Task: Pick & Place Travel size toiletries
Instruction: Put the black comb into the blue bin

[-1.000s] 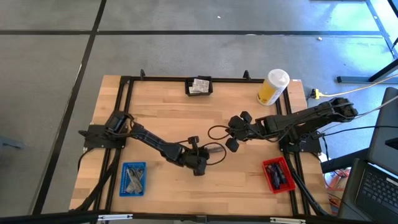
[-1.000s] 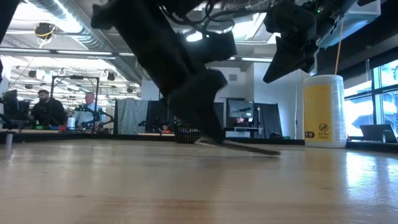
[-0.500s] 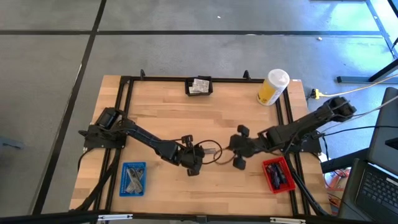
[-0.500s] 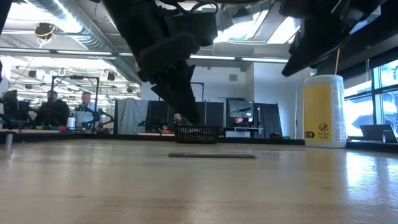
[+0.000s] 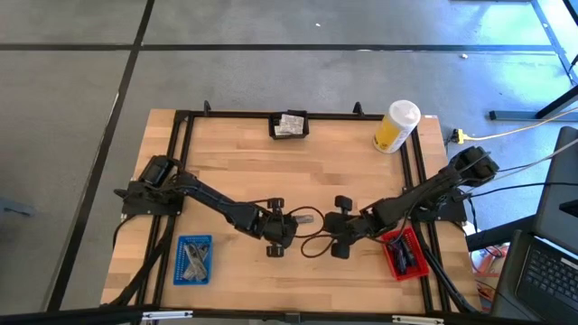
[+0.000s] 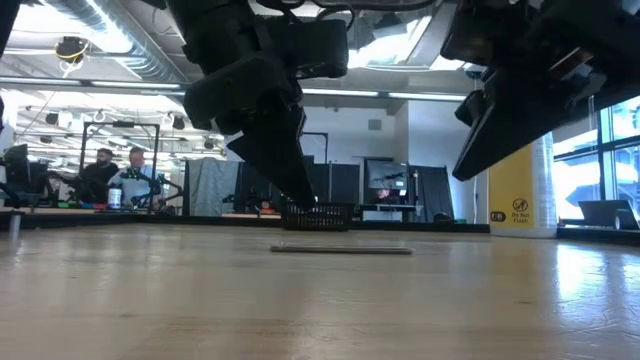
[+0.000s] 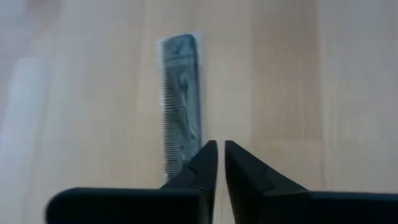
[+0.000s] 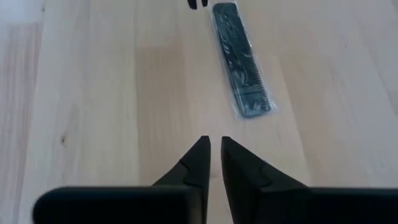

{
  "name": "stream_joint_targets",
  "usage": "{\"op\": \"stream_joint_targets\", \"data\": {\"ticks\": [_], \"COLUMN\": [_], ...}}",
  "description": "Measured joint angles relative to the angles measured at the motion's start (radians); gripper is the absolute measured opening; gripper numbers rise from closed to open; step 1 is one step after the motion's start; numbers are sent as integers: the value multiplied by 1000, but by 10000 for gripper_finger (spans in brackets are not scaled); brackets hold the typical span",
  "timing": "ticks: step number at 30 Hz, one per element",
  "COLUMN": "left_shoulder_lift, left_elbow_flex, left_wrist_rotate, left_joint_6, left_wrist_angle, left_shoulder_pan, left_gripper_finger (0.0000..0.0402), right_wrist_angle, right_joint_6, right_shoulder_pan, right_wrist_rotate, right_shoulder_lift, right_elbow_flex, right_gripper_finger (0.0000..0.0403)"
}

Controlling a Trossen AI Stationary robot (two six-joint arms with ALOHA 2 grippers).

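Observation:
One toiletry is in play: a slim dark comb-like stick in a clear wrapper [image 5: 307, 218], lying flat on the wood mid-table [image 6: 340, 249]. My left gripper [image 5: 291, 220] hovers over the end of the stick nearer the table's left, fingers shut [image 7: 221, 146]; that end [image 7: 180, 112] shows just ahead of them. My right gripper [image 5: 330, 224] hangs to the stick's right, shut [image 8: 215, 142], with the stick [image 8: 241, 59] a short way ahead of its fingers. In the low view both grippers hang above the tabletop.
A blue tray [image 5: 192, 259] holding grey sticks sits near the left front corner. A red tray [image 5: 402, 253] sits near the right front. A black basket of silvery sachets [image 5: 289, 125] and a tall yellow container [image 5: 396, 126] stand at the far edge. A cable loop [image 5: 312, 244] lies by the grippers.
My left gripper has risen off the stick, whose raised end has dropped so that it lies flat. My right gripper has swung from the table's middle toward the near edge and come down closer to the stick's right end.

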Motion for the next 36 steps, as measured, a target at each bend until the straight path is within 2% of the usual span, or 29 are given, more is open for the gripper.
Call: {"op": "stream_joint_targets", "data": {"ticks": [9,13,16,26,31,36], "left_shoulder_lift": [3,9,13,15,49,81], "left_elbow_flex": [0,-2,-2,-2,-2,3], "left_wrist_rotate": [0,58,118,121,189,190], "left_joint_6": [8,25,27,38,36,44], "left_wrist_angle": [-43,-33,-25,-54,-50,-41], "left_shoulder_pan": [16,28,40,82,93,92], "left_gripper_finger": [126,151,154,149,148,148], "right_wrist_angle": [17,26,28,37,36,38], "right_joint_6": [4,0,-3,-4,-4,-5], "right_shoulder_pan": [0,0,-1,0,0,0], "right_wrist_rotate": [1,48,53,52,52,52], "right_shoulder_lift": [1,1,1,1,1,1], "right_elbow_flex": [0,0,0,0,0,0], "right_gripper_finger": [74,82,86,73,63,56]}}
